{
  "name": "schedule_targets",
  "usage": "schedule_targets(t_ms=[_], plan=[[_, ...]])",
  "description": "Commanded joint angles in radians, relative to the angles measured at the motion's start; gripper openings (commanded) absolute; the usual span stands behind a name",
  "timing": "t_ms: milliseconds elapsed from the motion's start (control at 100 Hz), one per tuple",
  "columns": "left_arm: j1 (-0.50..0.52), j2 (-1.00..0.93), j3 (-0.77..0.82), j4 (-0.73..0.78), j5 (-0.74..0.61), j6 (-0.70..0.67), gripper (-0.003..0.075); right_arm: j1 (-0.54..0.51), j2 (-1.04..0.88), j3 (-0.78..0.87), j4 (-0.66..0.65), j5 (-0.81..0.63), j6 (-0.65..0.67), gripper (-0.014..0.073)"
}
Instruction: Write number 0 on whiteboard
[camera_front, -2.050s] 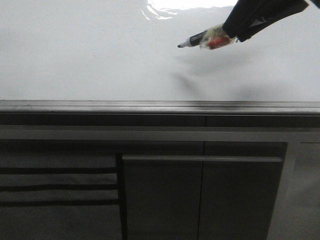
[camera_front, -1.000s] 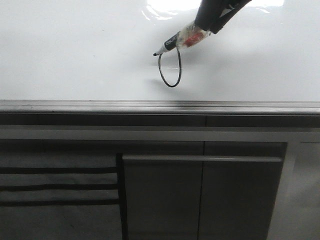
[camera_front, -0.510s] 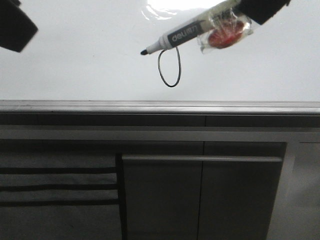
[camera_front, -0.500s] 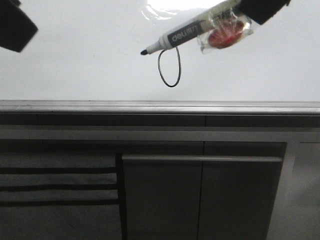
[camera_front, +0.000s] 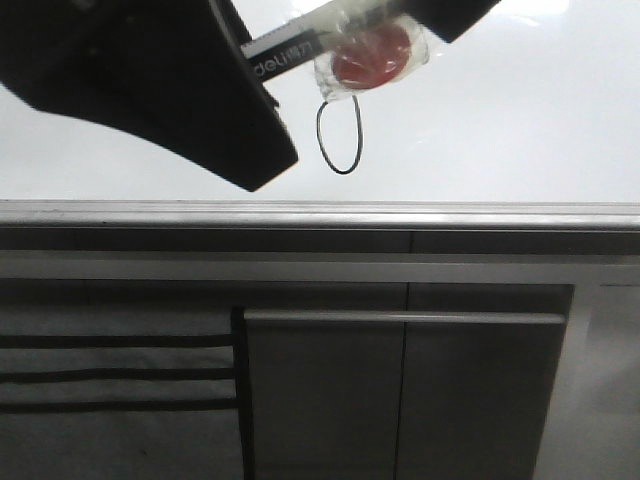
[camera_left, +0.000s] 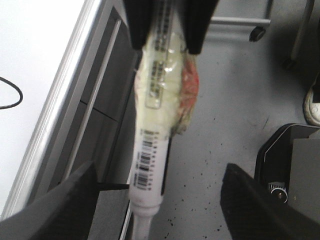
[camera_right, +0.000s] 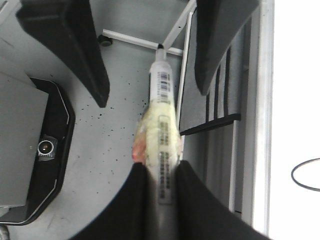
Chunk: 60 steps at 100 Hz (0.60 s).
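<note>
The number 0 (camera_front: 340, 138) is a thin black narrow oval on the glossy whiteboard (camera_front: 520, 120). My right gripper (camera_front: 455, 12) is shut on a white marker pen (camera_front: 285, 50) wrapped in clear tape with a red lump, and holds it off the board above the 0. My left gripper (camera_front: 170, 90) is open, and its body hides the pen's tip. In the left wrist view its fingers (camera_left: 65, 200) stand wide apart on either side of the pen (camera_left: 155, 125). In the right wrist view the right gripper (camera_right: 162, 172) clamps the pen (camera_right: 162, 100); the 0 (camera_right: 306, 175) shows at the edge.
A grey metal edge strip (camera_front: 320, 212) runs along the board's near side, with grey cabinet panels (camera_front: 400, 390) below it. The wrist views show a speckled grey floor, a black box (camera_left: 295, 165), a wheeled frame (camera_left: 257, 32) and a shoe (camera_left: 314, 100).
The 0 was drawn. The right gripper has since lifted the pen off the board toward the camera. The left gripper has swung in from the left around the pen's tip end.
</note>
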Motion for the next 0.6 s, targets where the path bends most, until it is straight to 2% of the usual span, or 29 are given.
schedule_targets(t_ms=[0,100,340,590], plan=[[-0.007,-0.009,-0.038,0.01,-0.058,-0.002,0.0482,0.002,-0.027,-0.023,0.024,-0.054,-0.023,-0.0068],[-0.007,-0.009,-0.038,0.012,-0.08,-0.002,0.0452,0.002,-0.027,-0.023,0.031,-0.065,-0.023,-0.0068],[-0.007,-0.009,-0.038,0.012,-0.102,-0.002,0.023,0.002,-0.027,-0.023,0.031,-0.058,-0.023,-0.0068],[-0.007,-0.009,-0.038,0.012,-0.102,-0.002,0.0091,0.002,-0.027,-0.023,0.031,-0.044,-0.021,-0.006]])
